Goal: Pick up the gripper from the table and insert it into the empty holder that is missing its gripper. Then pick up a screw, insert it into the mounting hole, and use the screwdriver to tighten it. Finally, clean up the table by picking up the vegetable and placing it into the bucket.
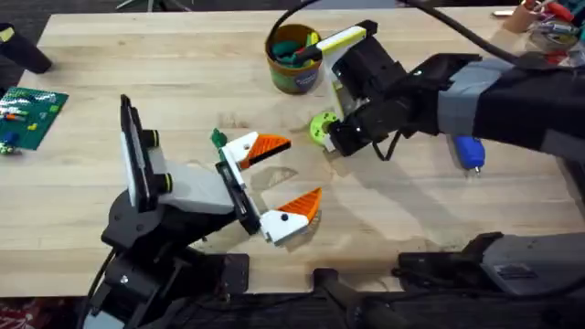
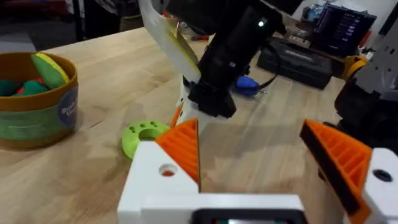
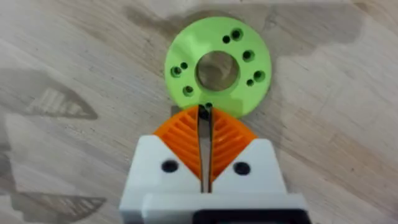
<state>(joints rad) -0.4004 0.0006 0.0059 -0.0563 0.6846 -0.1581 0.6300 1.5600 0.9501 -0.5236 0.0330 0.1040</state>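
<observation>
Nearest the arm bases, the left gripper point(image 1: 279, 180) is seen low over the wooden table point(image 1: 137, 82), just left of centre. Its white fingers with orange ribbed pads point(image 2: 185, 144) are spread wide apart and nothing is held between them.

Just beyond it, toward 1 o'clock, the lime-green ring point(image 3: 217, 66) lies flat on the table, its central hole and small screw holes turned upward. In the left wrist view the same ring point(image 2: 144, 134) is seen on the wood a little past the released pads.

The right gripper point(image 3: 204, 118) is brought down steeply at the ring's edge, its arm reaching in from the 3 o'clock side. Its two orange pads are pressed together with only a thin slit between them, and their tips meet the rim of the green ring; whether the rim is actually pinched cannot be told, and a small dark item at the tips cannot be identified.

Farther off, at 3 o'clock from the ring, the blue screwdriver point(image 1: 469, 152) is partly covered by the right arm, lying on the table.

Farthest, at 12 o'clock from the ring, the bucket point(image 1: 294, 68) stands upright near the table's far edge, with colourful toy vegetables point(image 2: 34, 78) inside it.
</observation>
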